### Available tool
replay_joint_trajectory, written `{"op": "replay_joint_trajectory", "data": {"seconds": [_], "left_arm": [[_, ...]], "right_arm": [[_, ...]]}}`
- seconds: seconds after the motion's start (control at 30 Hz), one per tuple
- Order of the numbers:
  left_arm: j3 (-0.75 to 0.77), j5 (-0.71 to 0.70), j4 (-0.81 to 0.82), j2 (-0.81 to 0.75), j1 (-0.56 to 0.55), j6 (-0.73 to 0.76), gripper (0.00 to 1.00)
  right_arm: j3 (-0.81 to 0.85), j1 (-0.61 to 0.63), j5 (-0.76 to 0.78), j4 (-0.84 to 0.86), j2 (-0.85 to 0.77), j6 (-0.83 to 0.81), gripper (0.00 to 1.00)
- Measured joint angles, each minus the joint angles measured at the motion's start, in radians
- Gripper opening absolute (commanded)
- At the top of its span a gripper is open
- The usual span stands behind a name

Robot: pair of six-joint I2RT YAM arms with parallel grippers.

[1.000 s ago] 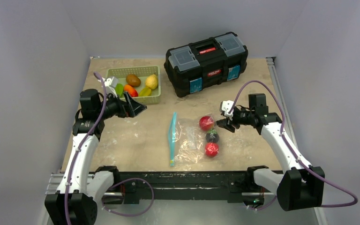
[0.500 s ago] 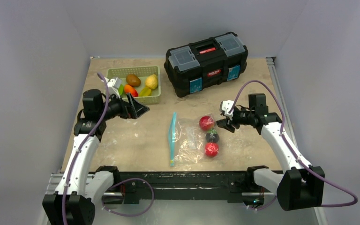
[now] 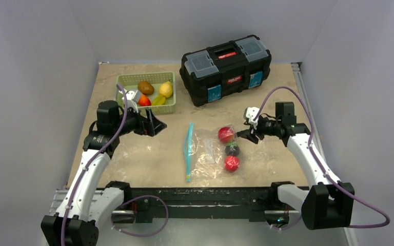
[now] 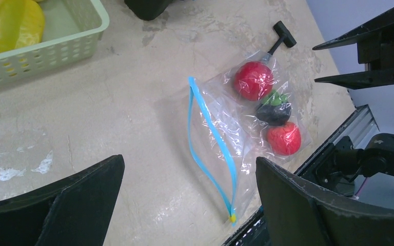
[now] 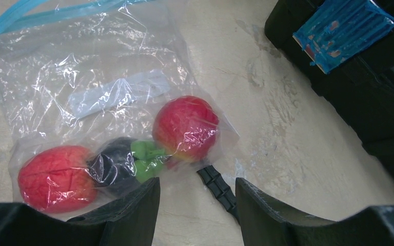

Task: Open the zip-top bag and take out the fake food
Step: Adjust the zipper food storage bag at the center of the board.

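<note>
— Clear crinkly plastic, that's the zip-top bag (image 3: pixel 205 154), flat on the tabletop (image 3: pixel 149 160), centre of the overhead view. Teal zip strip (image 3: pixel 188 149) runs down its left edge. I can't tell if it's sealed.
— Fake food?
— Three pieces of fake food (image 3: pixel 226 134) bunched at the bag's right end: two red, one dark with green leaves. More pieces in the green basket (image 3: pixel 146 78), upper left.
— Claws?
— My left claw (image 3: pixel 155 123) is spread wide and empty, near the basket's lower right corner, well apart from the bag. My right claw (image 3: pixel 246 135) has its fingers apart with nothing between them, just right of the upper red piece.
— Handling?
— Film looks light, limp and slippery. I reckon it slides and crumples if I pinch mid-bag. Best hold is at the zip strip, one lip per claw. The fruit is hard and glossy and will likely roll. Black hammer handle (image 5: pixel 217 188) lies at the bag's right edge, so I'd avoid that.
</note>
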Motion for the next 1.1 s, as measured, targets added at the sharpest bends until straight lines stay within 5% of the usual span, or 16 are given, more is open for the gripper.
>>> {"op": "replay_joint_trajectory", "data": {"seconds": [0.63,1.1], "left_arm": [[0.0,-0.064,-0.026,-0.014,-0.002,0.024,1.0],[0.002,-0.062,-0.057,-0.005,-0.027,0.049,0.94]], "right_arm": [[0.01,-0.002,0.003,0.002,0.06,-0.013,0.55],[0.178,-0.001,0.035,-0.053,0.275,-0.091,0.53]]}}
